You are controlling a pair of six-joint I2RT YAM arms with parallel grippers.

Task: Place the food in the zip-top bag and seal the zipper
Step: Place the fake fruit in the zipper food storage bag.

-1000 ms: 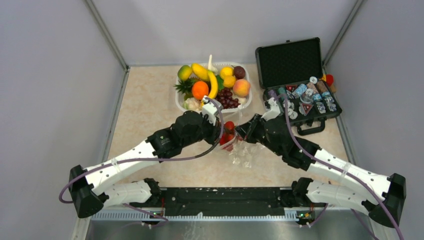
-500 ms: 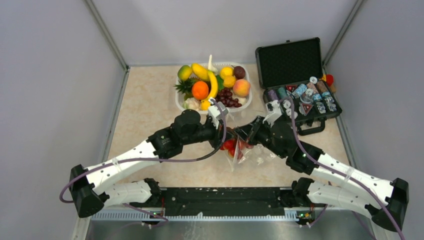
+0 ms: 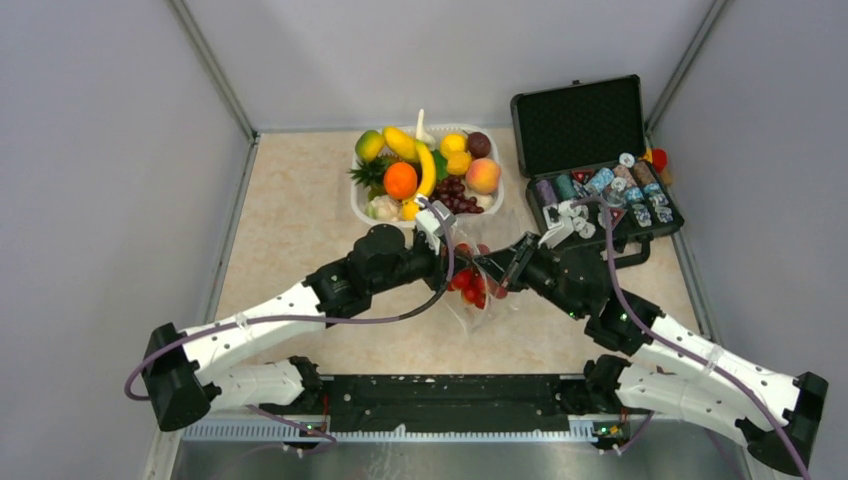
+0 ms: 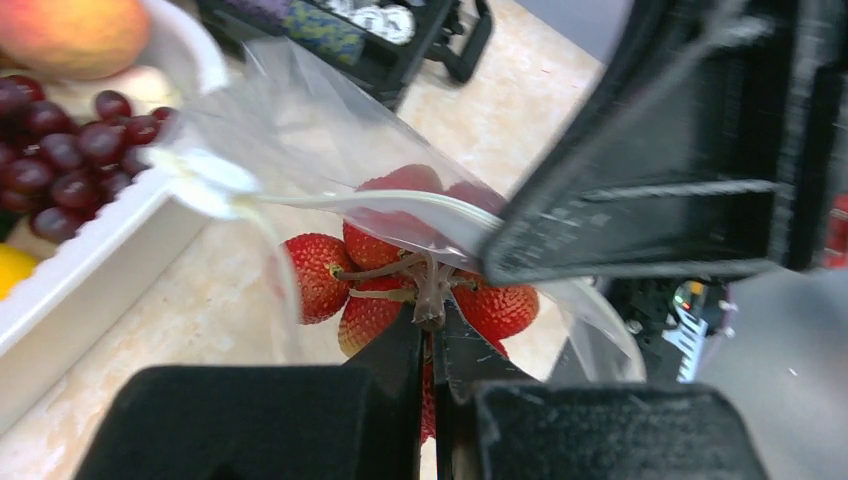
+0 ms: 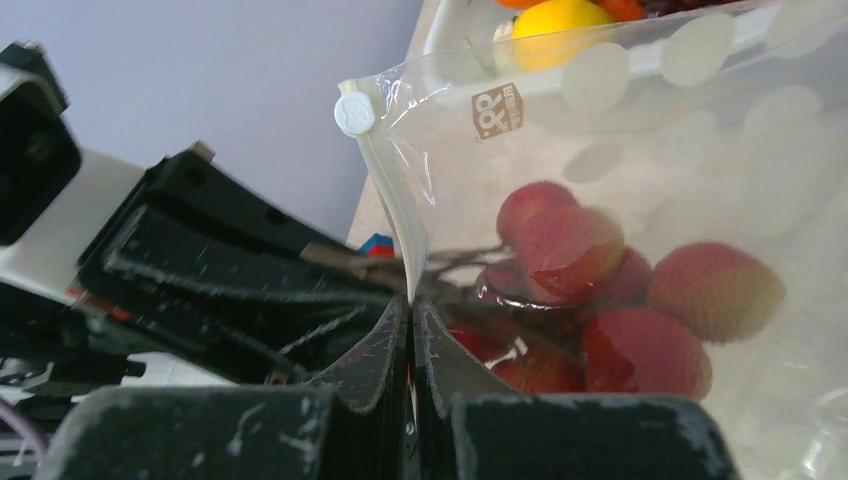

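Left claw (image 4: 432, 322) grips the strawberries (image 4: 312, 275) tight by the stem, bunch pointing away, half behind the bag (image 5: 640, 130) film, just before the tub (image 4: 90, 270). Right claw (image 5: 410, 300) pinches the zipper (image 5: 395, 215), strip running upward; bag bottom cropped.

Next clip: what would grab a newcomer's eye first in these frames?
Mid-table, both grippers meet at a red strawberry bunch: the left gripper pinches its stem, the right gripper pinches the zipper of the clear dotted zip-top bag. Behind them sits a white tub heaped with bright fruit.
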